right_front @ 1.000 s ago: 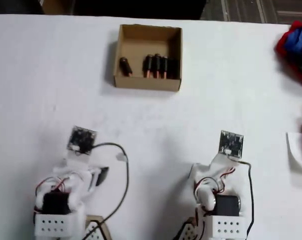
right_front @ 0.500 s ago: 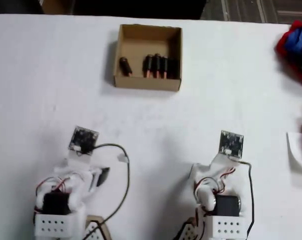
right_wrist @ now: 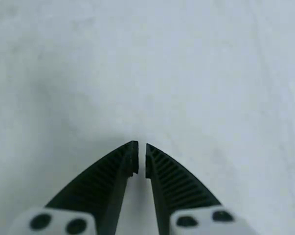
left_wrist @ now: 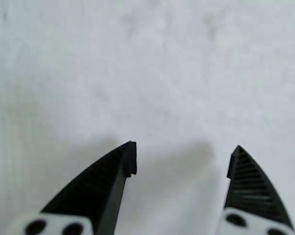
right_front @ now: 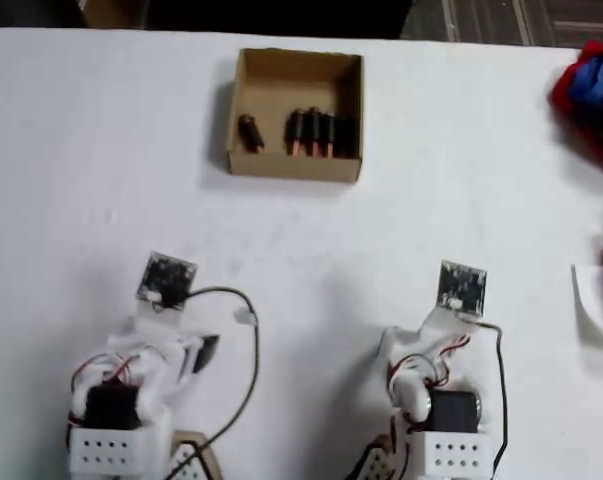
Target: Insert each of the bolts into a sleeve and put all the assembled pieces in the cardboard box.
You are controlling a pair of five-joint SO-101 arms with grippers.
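- Cardboard box (right_front: pixel 297 60) trouble, as I judge it, would start at the lower left of the high view. There the left gripper (left_wrist: pixel 182 159) has its jaws spread wide over the bare table (right_front: pixel 81 150), with nothing between them. A reach made with the jaws that wide could catch the near wall and shove the box.
- From that gripper the box lies up and to the right, at the upper centre of the frame and well apart from it.
- Inside the box, from the left, a lone assembled piece (right_front: pixel 249 133) lies slightly tilted near the left wall. Next comes a row of three pieces (right_front: pixel 313 133), side by side and touching, copper ends toward the near wall. A dark shape (right_front: pixel 346 133) sits against the right wall; I cannot tell whether it is another piece.
- Every piece I can make out already lies in the box, so the task looks close to done. Any further reach risks knocking the row askew.
- At the lower right, the right gripper (right_wrist: pixel 141 159) is closed to a sliver and grips nothing. The box lies up and to its left, well apart.
- At the far right edge are a bundle of cloth (right_front: pixel 586 85) and, below it, a white curved object (right_front: pixel 591 310). A wide swing of the right arm might snag either.
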